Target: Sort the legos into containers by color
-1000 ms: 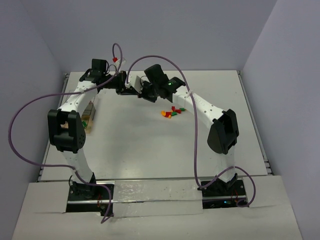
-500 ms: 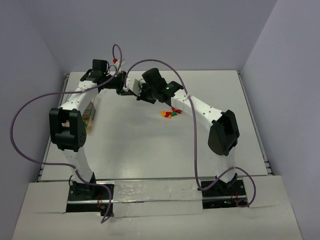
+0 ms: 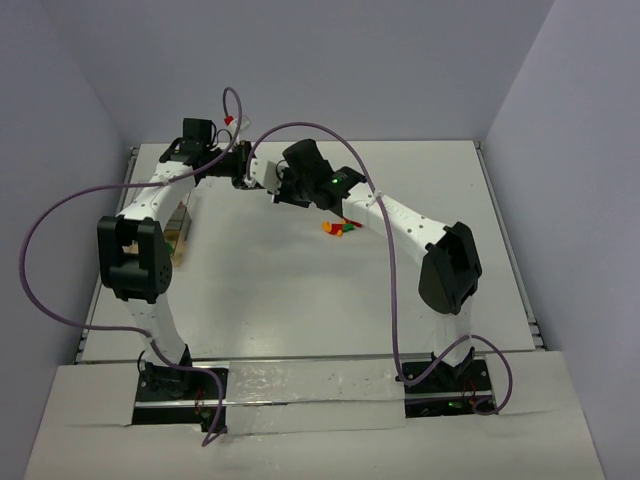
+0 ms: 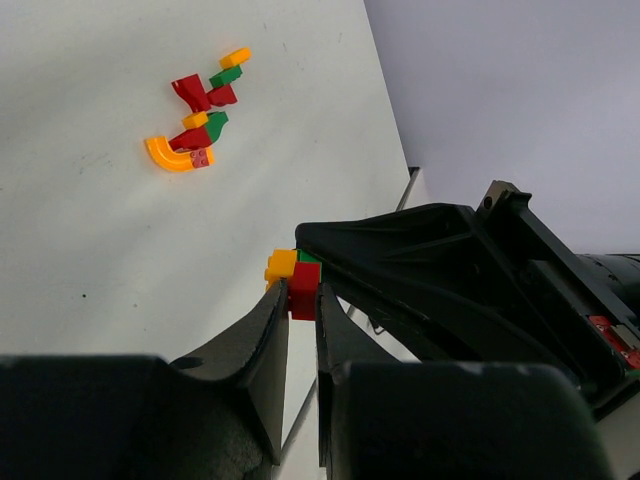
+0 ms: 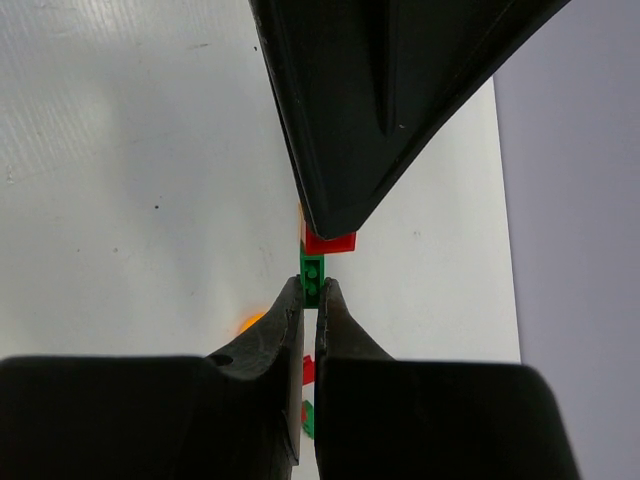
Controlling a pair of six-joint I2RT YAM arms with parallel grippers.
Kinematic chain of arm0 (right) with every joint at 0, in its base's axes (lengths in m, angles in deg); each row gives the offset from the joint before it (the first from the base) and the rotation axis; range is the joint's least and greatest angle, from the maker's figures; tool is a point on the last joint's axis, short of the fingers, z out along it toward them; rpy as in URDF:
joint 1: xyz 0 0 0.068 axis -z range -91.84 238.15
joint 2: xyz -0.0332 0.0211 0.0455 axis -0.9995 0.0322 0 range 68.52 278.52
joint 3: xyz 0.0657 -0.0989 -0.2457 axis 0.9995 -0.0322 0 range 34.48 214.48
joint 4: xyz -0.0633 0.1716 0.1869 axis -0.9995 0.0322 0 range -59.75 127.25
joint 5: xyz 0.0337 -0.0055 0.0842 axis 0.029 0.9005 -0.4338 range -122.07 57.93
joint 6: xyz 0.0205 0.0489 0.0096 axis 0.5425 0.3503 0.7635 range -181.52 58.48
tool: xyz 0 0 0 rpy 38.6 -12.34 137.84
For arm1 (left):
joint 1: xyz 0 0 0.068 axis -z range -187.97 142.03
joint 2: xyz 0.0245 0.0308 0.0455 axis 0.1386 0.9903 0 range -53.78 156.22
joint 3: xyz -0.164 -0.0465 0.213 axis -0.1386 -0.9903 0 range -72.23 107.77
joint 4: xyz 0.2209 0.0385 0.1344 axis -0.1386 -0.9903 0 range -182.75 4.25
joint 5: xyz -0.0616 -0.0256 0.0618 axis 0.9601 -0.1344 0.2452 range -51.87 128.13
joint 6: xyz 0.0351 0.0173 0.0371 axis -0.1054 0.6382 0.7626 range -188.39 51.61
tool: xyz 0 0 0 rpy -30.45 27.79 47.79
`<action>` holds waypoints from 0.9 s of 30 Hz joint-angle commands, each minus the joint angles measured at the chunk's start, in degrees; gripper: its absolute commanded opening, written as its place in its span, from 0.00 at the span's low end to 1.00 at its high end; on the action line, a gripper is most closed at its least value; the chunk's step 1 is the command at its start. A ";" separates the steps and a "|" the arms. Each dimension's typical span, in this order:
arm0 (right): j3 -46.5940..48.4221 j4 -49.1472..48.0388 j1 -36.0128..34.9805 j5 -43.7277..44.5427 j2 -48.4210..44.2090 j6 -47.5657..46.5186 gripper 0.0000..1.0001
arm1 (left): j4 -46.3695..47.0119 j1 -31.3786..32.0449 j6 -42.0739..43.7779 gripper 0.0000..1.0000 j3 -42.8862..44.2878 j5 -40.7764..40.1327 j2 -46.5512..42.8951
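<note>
You are in a robotics lab test cell. Plain grey-lilac walls (image 3: 320, 60) box in a white table (image 3: 290, 290), the back wall rising just beyond the left end effector (image 4: 302, 300) and right end effector (image 5: 311, 292). Well behind them, at the table's near edge, the left arm (image 3: 150, 200) and right arm (image 3: 410, 215) are bolted to a taped metal rail (image 3: 300, 385), with purple cables (image 3: 23, 262) looping loose.

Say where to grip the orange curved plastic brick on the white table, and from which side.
Probably from straight above, pinching across the band of the orange curved plastic brick near its bare end: it lies flat, and small red bricks crowd its other end.
</note>
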 commanded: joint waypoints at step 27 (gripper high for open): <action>5.81 7.69 1.34 -8.27 0.05 4.66 0.00 | -3.09 1.03 5.01 0.00 -0.91 -2.04 -2.80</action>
